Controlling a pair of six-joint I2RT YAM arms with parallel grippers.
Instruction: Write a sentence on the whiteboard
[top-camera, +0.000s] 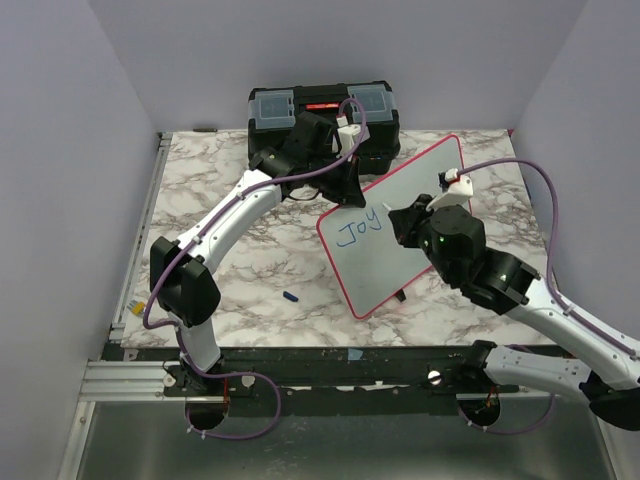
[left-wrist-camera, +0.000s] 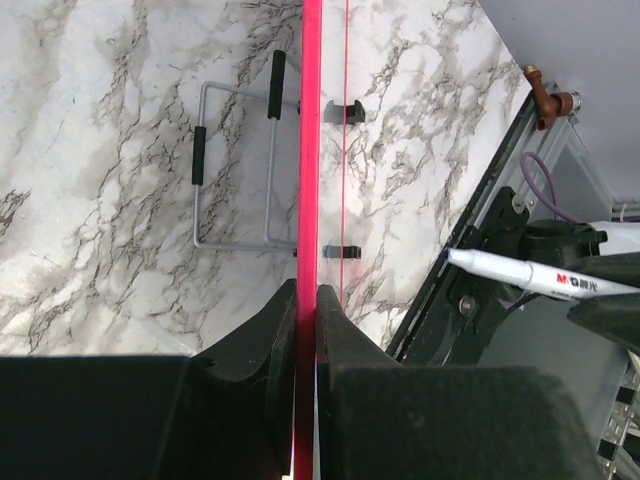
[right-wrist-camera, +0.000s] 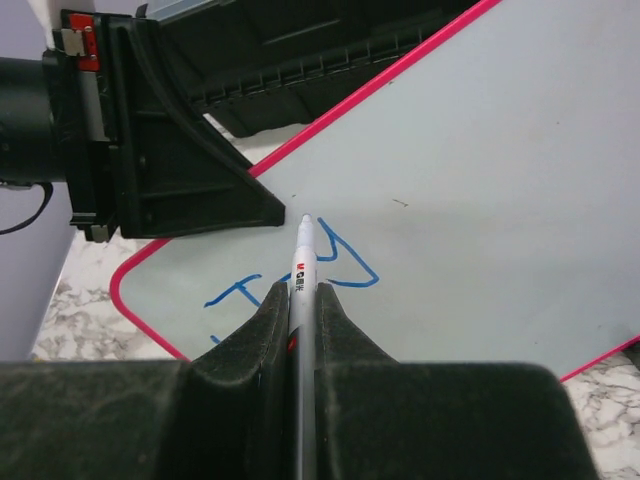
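The whiteboard (top-camera: 400, 195), white with a red-pink rim, stands tilted at the table's middle with "JOY" in blue on it. My left gripper (top-camera: 352, 190) is shut on its top edge; the left wrist view shows the rim (left-wrist-camera: 309, 150) edge-on between the jaws (left-wrist-camera: 307, 295). My right gripper (top-camera: 398, 220) is shut on a white marker (right-wrist-camera: 303, 270), whose tip is held clear of the board's face near the blue letters (right-wrist-camera: 345, 258). The marker also shows in the left wrist view (left-wrist-camera: 530, 275).
A black toolbox (top-camera: 325, 115) stands at the back behind the board. A small blue cap (top-camera: 291, 296) lies on the marble table (top-camera: 230, 290) at front left. A wire stand (left-wrist-camera: 235, 165) lies on the table beneath the board.
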